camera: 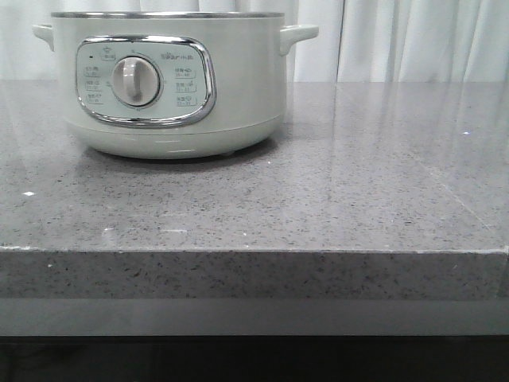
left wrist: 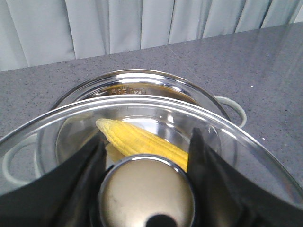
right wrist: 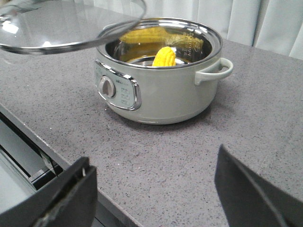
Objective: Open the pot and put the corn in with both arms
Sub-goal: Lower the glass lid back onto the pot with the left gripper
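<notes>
The corn (right wrist: 164, 56) already lies inside the open pot (right wrist: 158, 90). The left hand (left wrist: 147, 189) is clamped on the glass lid's (right wrist: 61, 23) knob, held above; the right hand (right wrist: 156, 189) is spread apart, empty. Little remains.

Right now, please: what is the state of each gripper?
Left gripper: shut on the lid knob, holding the glass lid above the pot.
Right gripper: open, holding nothing.
</notes>
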`<state>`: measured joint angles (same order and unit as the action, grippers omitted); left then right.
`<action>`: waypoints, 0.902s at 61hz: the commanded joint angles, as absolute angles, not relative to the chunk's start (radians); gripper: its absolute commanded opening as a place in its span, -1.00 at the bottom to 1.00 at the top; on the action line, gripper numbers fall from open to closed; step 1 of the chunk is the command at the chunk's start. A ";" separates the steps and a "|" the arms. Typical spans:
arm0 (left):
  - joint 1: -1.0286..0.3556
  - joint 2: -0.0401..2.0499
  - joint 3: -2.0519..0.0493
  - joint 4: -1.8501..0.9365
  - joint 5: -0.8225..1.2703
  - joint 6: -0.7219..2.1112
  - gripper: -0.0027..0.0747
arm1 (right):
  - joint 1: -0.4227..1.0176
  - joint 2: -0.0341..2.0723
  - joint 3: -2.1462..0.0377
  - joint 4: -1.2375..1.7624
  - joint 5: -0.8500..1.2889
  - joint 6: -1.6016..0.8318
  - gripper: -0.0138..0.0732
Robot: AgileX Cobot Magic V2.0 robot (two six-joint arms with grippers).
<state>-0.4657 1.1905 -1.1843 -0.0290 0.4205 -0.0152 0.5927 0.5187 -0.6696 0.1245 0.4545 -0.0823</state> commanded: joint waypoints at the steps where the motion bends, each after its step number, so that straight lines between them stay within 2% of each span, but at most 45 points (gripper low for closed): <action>1: -0.472 1.228 -1.272 -0.038 0.242 -0.015 -0.36 | 0.590 0.520 -0.696 0.131 0.366 -0.086 0.56; 34: -0.468 1.547 -1.551 -0.038 0.183 -0.015 -0.36 | 0.590 0.520 -0.696 0.131 0.366 -0.086 0.56; 55: -0.457 1.622 -1.574 -0.032 0.160 -0.015 -0.36 | 0.590 0.520 -0.696 0.131 0.366 -0.086 0.56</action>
<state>-0.4619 1.6688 -1.5236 -0.0290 0.3144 -0.0152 0.5927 0.5187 -0.6696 0.1245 0.4545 -0.0823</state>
